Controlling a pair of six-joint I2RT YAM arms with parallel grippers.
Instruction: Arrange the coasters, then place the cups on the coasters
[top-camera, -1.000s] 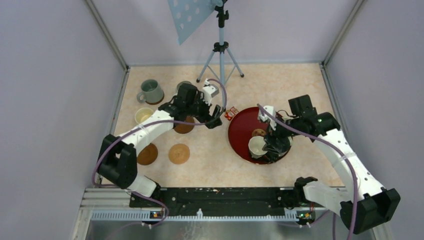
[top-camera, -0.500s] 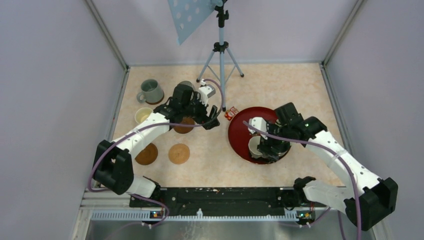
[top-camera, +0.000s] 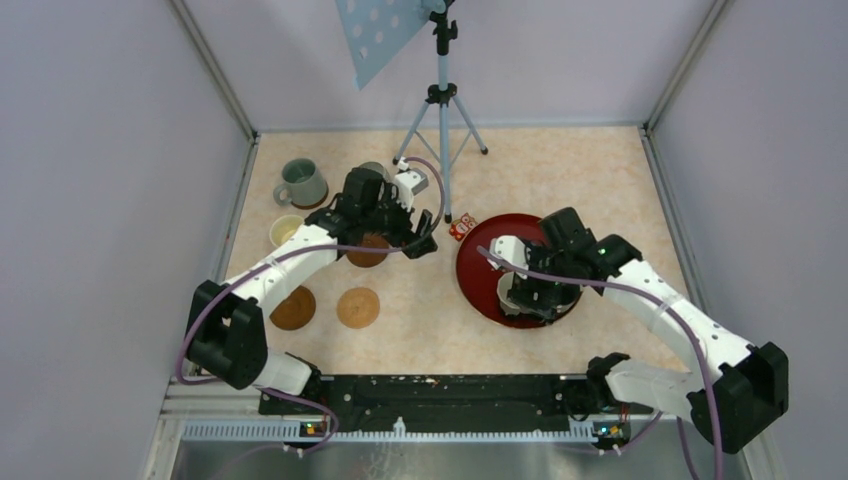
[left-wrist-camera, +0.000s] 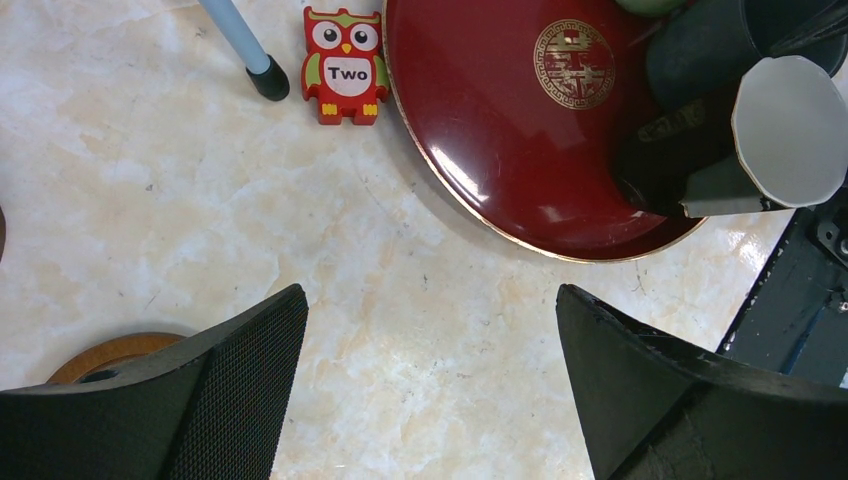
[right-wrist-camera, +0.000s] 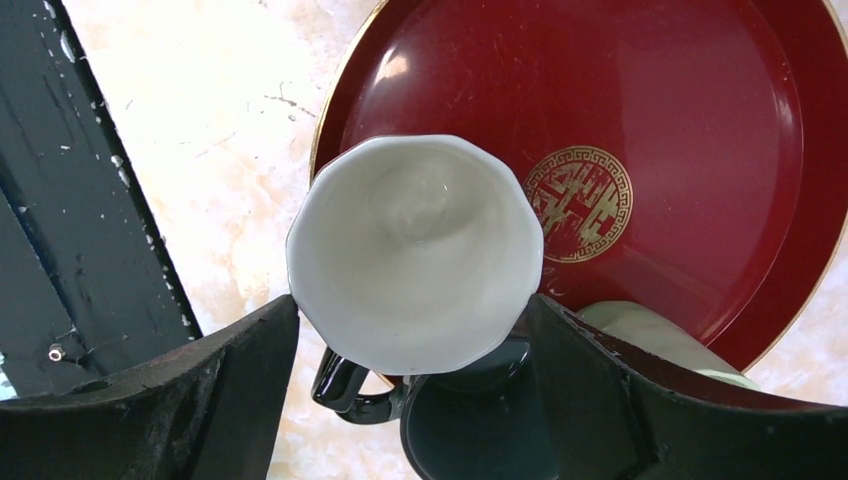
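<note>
Coasters (top-camera: 358, 307), left to right across the table (left-wrist-camera: 150, 200): saw only a dark sliver of one under the grey-green mug (top-camera: 301, 183) at far left; could not confirm another beneath the cream cup (top-camera: 287, 231) just in front. Counted two bare ones nearer the arm bases, a dark coaster (top-camera: 294, 308) and a lighter one beside it. Found a fourth coaster (top-camera: 368, 252) half covered by the left arm, and a ribbed grey mug (top-camera: 371, 168) mostly hidden behind that arm's wrist. Lost much of the red tray (left-wrist-camera: 480, 150) under the right arm from above. Made out the dark teal mug (right-wrist-camera: 480, 430) and pale green mug (right-wrist-camera: 655, 335) only in part, cut off by the fingers.

Found the left gripper (left-wrist-camera: 430, 300) spread fully wide, gripping nothing, hanging over bare table between the fourth coaster and the tray, near an owl token (left-wrist-camera: 346, 62). Found the right gripper (right-wrist-camera: 412, 303) fairly wide yet pressed on both sides of the white cup (right-wrist-camera: 415, 230), by the tray's near rim. Could not see the cup's base, nor any contact with the tray.
</note>
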